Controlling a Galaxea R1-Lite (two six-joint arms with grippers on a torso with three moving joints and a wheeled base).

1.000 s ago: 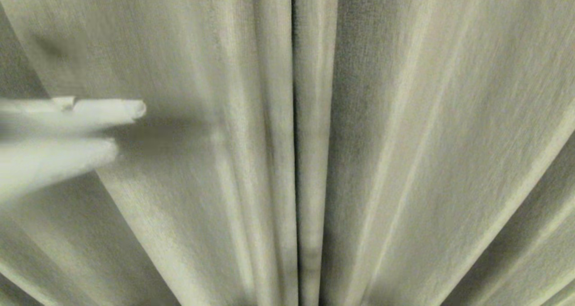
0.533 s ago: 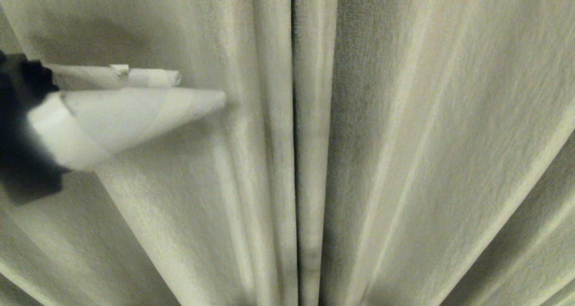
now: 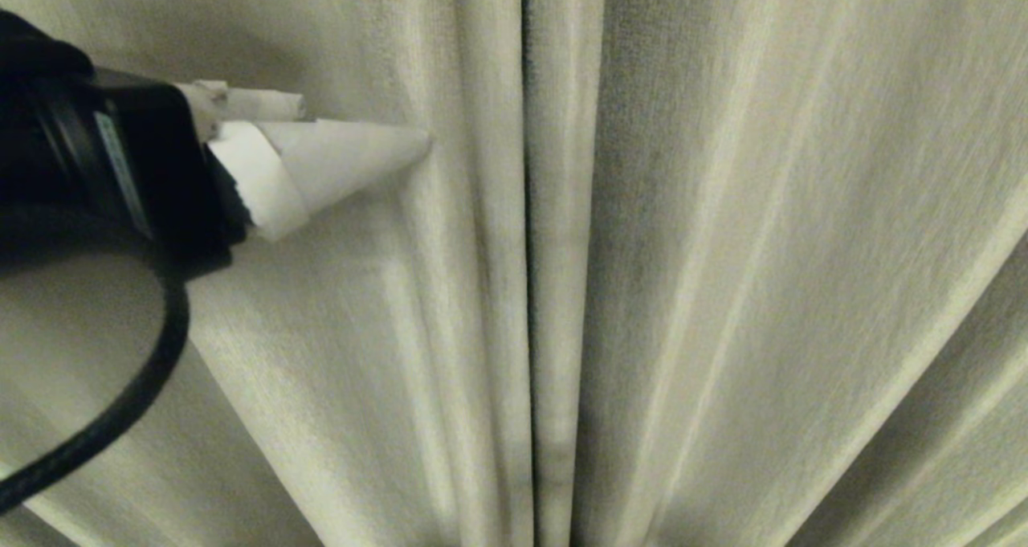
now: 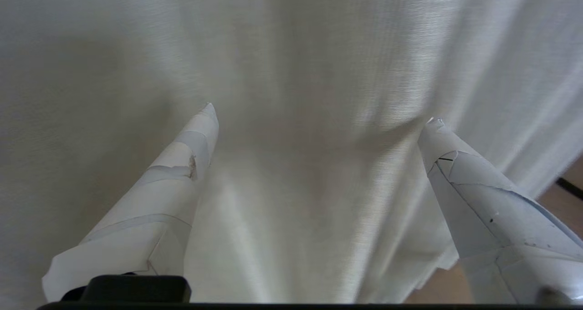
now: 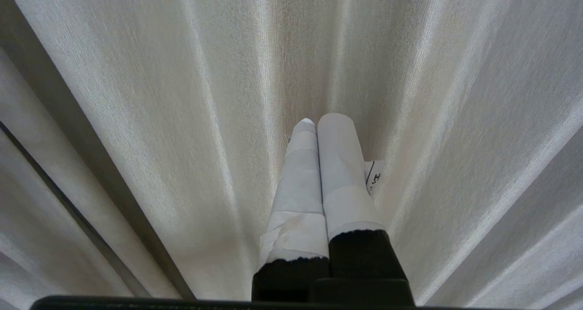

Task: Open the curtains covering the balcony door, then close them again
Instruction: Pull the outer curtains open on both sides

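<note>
**Left end effector at the closed curtains**

The curtains [image 3: 723, 274] hang drawn together, filling the view. The left end effector [image 4: 319, 114] points at the left panel, just beside the middle seam [image 3: 526, 290], its taped fingers [image 4: 182, 164] spread wide with nothing between them. The right end effector [image 5: 321, 123] sits pressed together, empty, facing the curtains

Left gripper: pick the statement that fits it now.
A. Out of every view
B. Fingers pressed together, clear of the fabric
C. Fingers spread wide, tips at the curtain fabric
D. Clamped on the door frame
C: in the left wrist view the left gripper has its two taped fingers far apart, tips at the curtains.
</note>
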